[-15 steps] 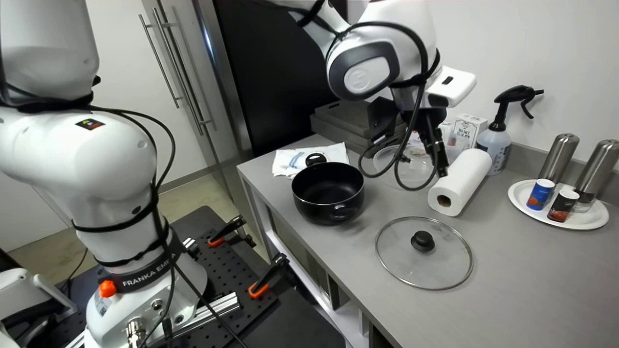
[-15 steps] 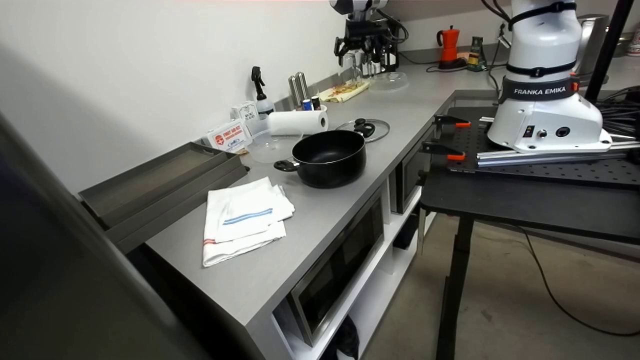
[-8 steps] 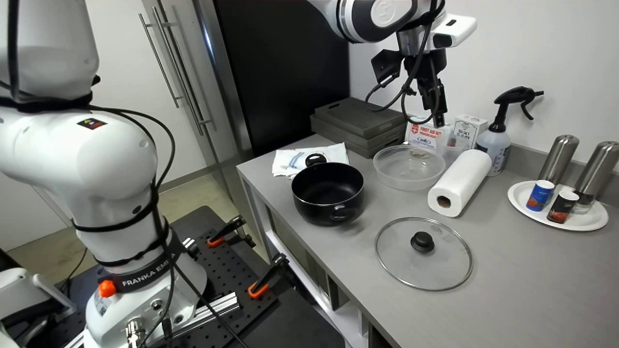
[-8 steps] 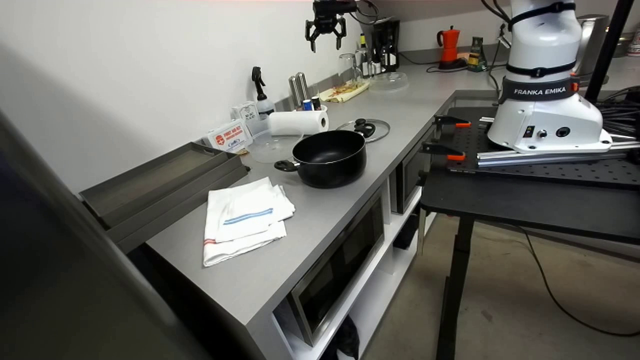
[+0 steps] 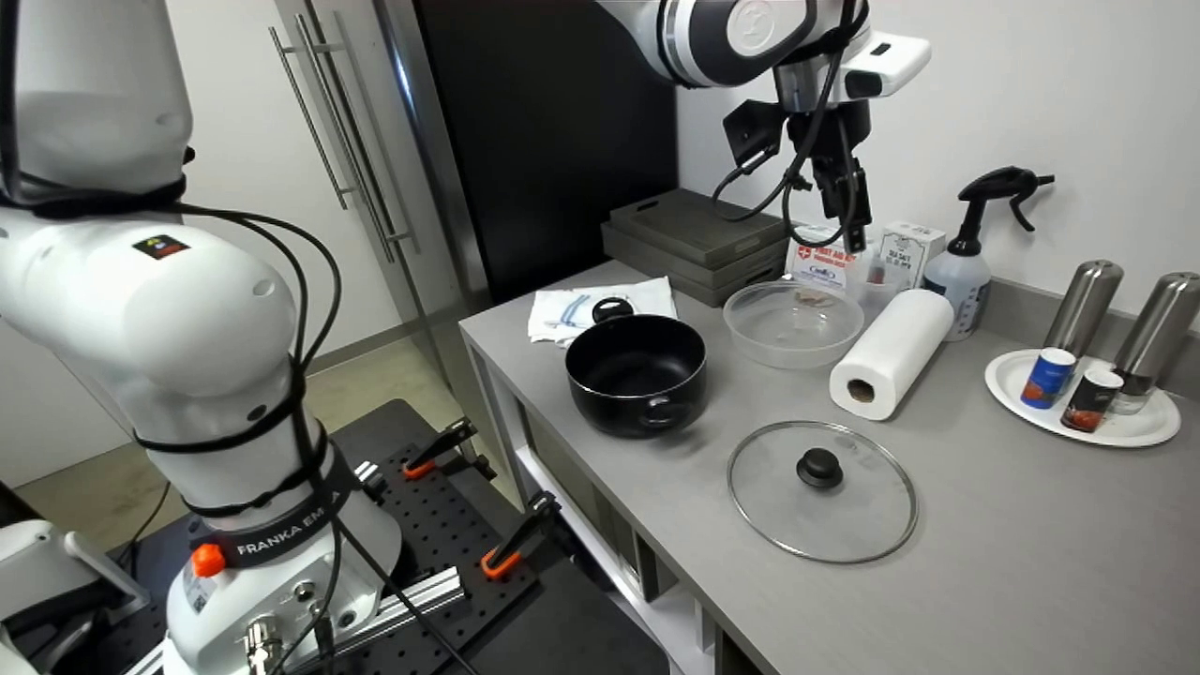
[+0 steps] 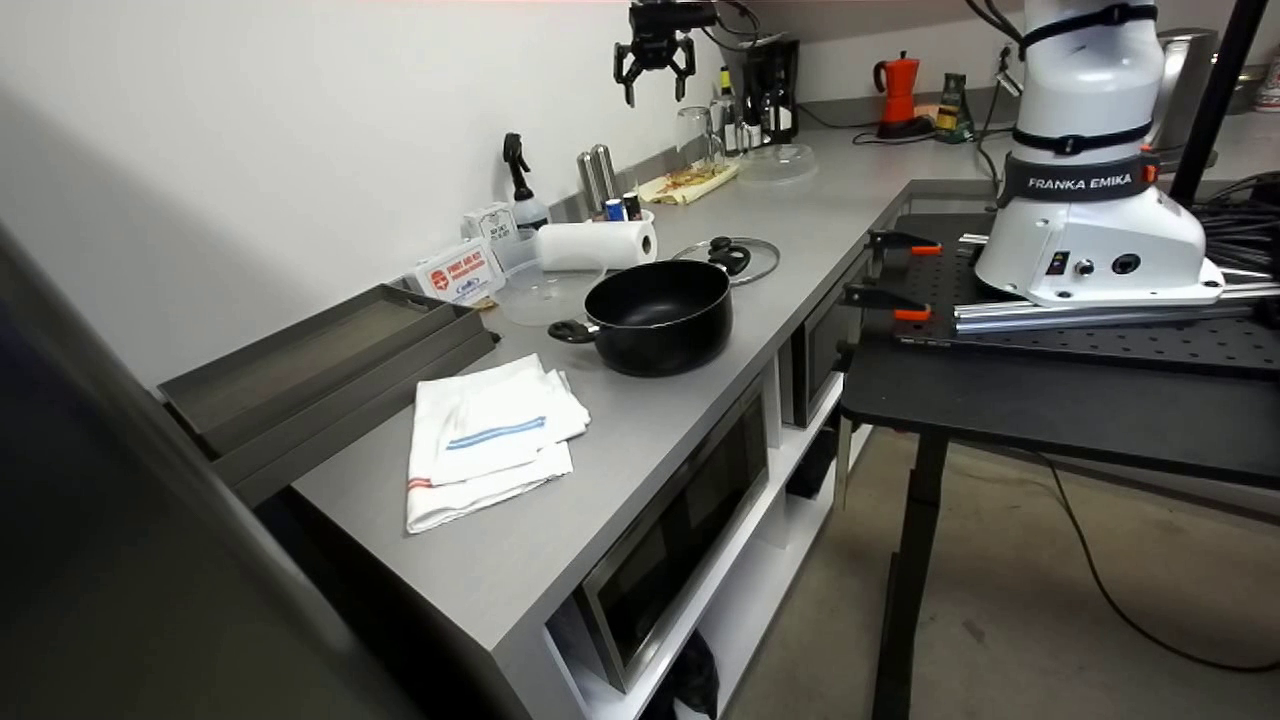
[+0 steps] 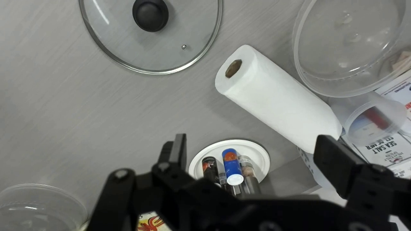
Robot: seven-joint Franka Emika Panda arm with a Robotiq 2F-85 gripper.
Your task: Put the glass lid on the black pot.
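Observation:
The glass lid (image 5: 773,511), with a metal rim and black knob (image 5: 819,467), lies flat on the counter, knob up. It also shows in the wrist view (image 7: 154,51) and, partly behind the pot, in an exterior view (image 6: 762,262). The black pot (image 5: 637,412) stands uncovered beside it and shows in an exterior view (image 6: 660,340); it is out of the wrist view. My gripper (image 7: 252,141) is open and empty, high above the counter near the wall. It shows in both exterior views (image 5: 854,246) (image 6: 655,100), apart from lid and pot.
A paper towel roll (image 5: 891,352) and a clear dish (image 5: 792,323) lie behind the lid and pot. A white plate (image 5: 1008,380) with shakers and grinders, a spray bottle (image 5: 956,277), grey boxes (image 5: 698,230) and a folded towel (image 6: 490,440) are around.
The arm and gripper have risen well above the counter since one second ago and shifted left in an exterior view. Over the last half second they moved only slightly. Lid and pot have not moved.

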